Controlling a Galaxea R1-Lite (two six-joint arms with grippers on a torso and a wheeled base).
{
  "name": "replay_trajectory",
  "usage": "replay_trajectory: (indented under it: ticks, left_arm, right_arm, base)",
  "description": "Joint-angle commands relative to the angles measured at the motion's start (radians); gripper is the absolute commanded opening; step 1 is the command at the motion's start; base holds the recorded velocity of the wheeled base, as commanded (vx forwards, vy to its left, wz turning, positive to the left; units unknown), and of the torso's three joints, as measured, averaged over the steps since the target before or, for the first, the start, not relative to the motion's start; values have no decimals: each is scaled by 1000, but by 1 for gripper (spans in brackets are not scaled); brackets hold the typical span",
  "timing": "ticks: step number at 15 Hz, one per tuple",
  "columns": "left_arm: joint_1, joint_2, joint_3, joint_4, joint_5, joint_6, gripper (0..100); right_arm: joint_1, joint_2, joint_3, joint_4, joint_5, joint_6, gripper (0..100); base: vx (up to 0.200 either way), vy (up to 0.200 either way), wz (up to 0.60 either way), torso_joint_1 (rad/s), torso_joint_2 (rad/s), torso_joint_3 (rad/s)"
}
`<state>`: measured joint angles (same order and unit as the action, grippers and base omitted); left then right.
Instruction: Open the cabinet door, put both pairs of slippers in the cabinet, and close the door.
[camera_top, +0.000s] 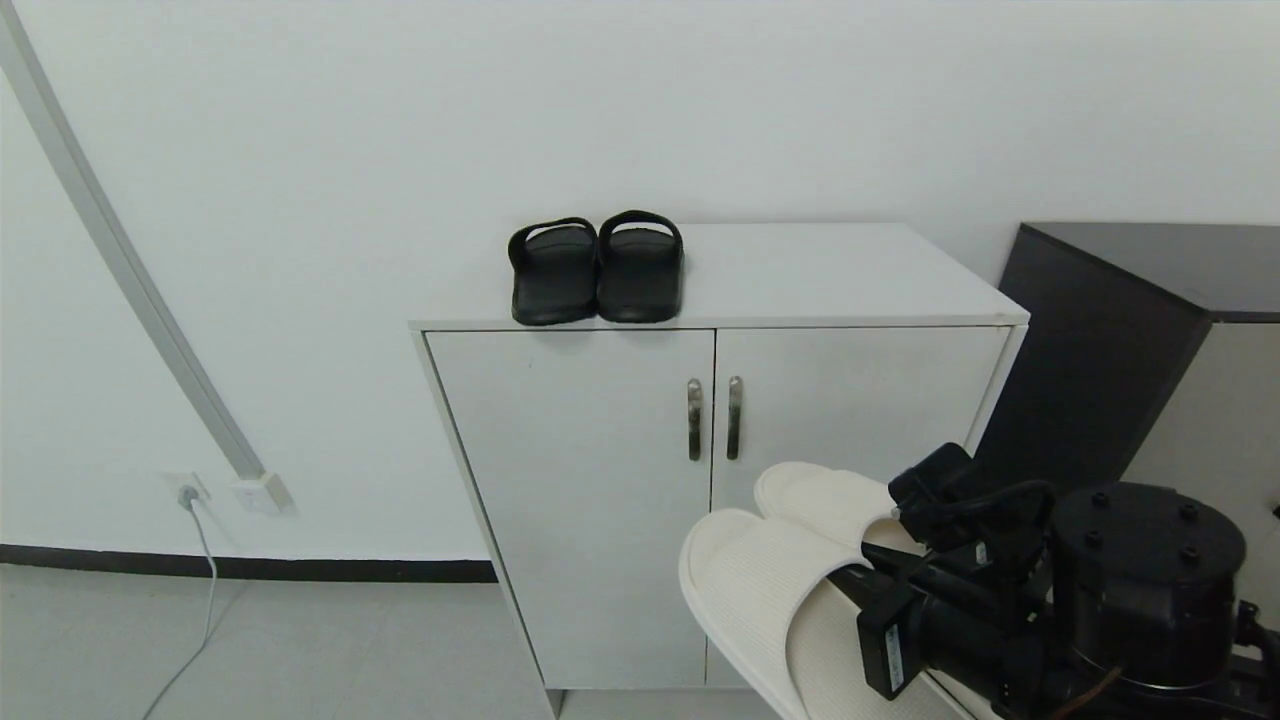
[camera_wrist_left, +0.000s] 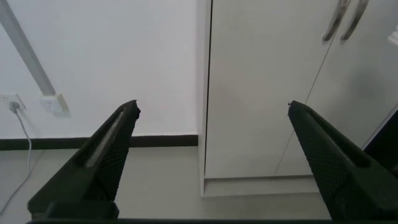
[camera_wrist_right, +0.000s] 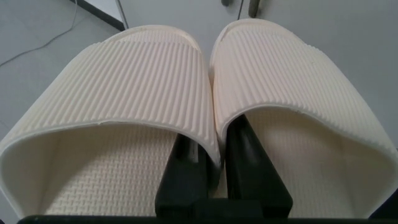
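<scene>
A white two-door cabinet (camera_top: 800, 270) stands against the wall with both doors shut, their metal handles (camera_top: 713, 418) side by side at the centre. A black pair of slippers (camera_top: 597, 268) sits on its top near the left front edge. My right gripper (camera_top: 885, 575) is low and in front of the right door, shut on the inner sides of a cream ribbed pair of slippers (camera_top: 770, 580). In the right wrist view the gripper (camera_wrist_right: 211, 158) pinches the two cream slippers (camera_wrist_right: 143, 81) together. My left gripper (camera_wrist_left: 213, 107) is open and holds nothing, facing the cabinet's left door (camera_wrist_left: 261, 93).
A dark cabinet (camera_top: 1100, 350) stands close to the white one's right side. On the left, a wall socket with a grey cable (camera_top: 190, 495) and a slanted grey conduit (camera_top: 110, 240). Open grey floor (camera_top: 300, 640) lies left of the cabinet.
</scene>
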<state>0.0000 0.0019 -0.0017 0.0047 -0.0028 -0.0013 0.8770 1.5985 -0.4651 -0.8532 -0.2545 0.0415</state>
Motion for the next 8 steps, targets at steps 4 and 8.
replay_trajectory:
  ticks: [4, 8]
  left_arm:
    - [0, 0, 0, 0, 0, 0, 100]
    - [0, 0, 0, 0, -2, 4, 100]
  right_arm:
    - [0, 3, 10, -1, 0, 0, 0]
    - [0, 8, 13, -3, -2, -2, 0]
  base:
    - [0, 0, 0, -154, 476, 323]
    - [0, 0, 0, -116, 453, 345]
